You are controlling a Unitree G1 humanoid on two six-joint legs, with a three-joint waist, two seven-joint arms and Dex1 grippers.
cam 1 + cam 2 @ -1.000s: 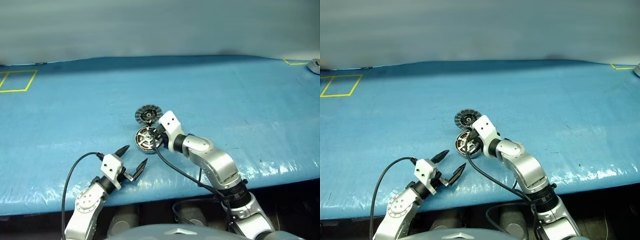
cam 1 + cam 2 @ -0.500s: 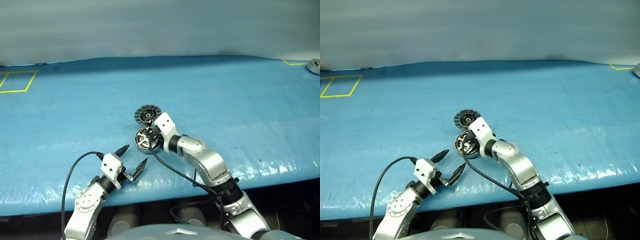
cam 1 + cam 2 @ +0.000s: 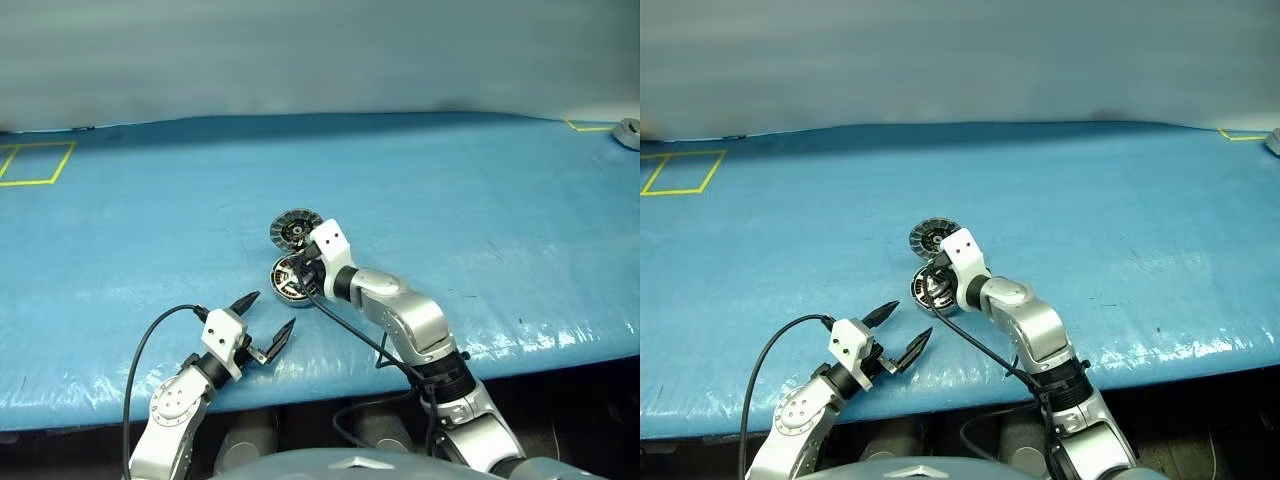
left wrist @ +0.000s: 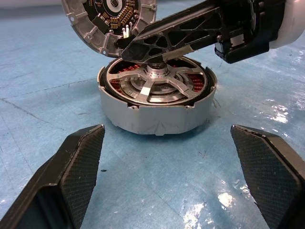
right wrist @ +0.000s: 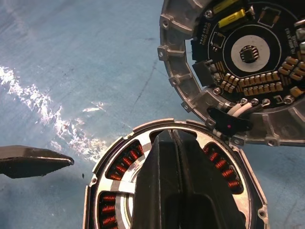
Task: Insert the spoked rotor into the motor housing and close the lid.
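Motor housing (image 4: 156,102) sits on the blue-covered table (image 3: 480,200), near the front edge and roughly mid-width. Spoked rotor (image 4: 155,86) already lies inside it: silvery spokes and hub at centre, copper-coloured coils visible between the spokes. Lid (image 5: 248,71) stands swung open on the far side of the housing, joined at the rim, its inner face showing a dark circuit board with small components and white wires running to the hinge side. Right pincer (image 4: 143,48) reaches in low over the housing from the right, fingers pressed together with no gap, nothing between them; its tip lies over the rotor close to the hub, just below the lid's lower edge. Whether the tip actually touches the rotor cannot be told. Left pincer (image 3: 264,322) hangs over the table's front edge, left of and nearer than the housing, pointing toward it; its two black fingers (image 4: 71,176) are spread wide apart and empty, well clear of the housing. Yellow tape outline (image 3: 35,162) marks the far left of the table.
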